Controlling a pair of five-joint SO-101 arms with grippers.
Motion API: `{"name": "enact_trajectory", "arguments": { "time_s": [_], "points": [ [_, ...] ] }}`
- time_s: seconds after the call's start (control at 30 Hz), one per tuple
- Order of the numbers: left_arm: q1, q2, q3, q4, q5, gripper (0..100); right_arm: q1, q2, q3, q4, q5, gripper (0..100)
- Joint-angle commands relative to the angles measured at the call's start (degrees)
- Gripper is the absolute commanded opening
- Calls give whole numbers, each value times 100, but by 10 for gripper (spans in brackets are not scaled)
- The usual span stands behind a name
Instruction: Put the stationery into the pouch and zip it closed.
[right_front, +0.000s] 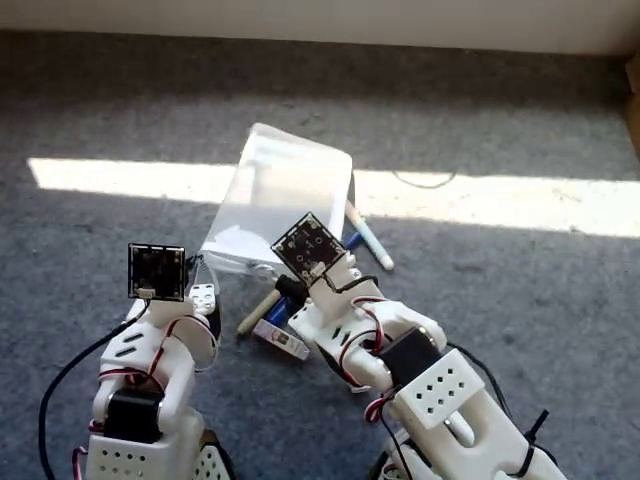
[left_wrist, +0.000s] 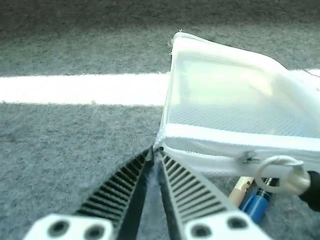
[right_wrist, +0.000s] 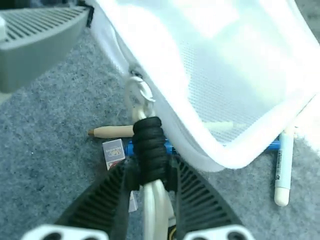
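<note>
Unzipping, seemingly, is being set up: the pouch corner is being clamped by the left hand, the zip cord by the right hand, lower centre; a steady pull is needed.

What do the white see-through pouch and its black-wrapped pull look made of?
The white see-through pouch looks like soft mesh fabric or mesh-lined plastic, slightly glossy: fine grid lines show and it sags. The black-wrapped pull, clamped in the right gripper, looks like matte cord or thread winding: ridged turns show.
</note>
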Motion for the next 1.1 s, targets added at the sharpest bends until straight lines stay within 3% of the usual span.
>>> {"name": "enact_trajectory", "arguments": {
  "time_s": [0.0,0.2,1.07],
  "points": [
    [-453,-57,-207,-149,9,6,470,-145,-84,-13,9,5],
    [-831,-57,-207,-141,26,6,919,-145,-92,-13,-9,5],
    [-840,-57,-207,-141,9,6,1552,-154,-110,-13,-237,5]
  ]
}}
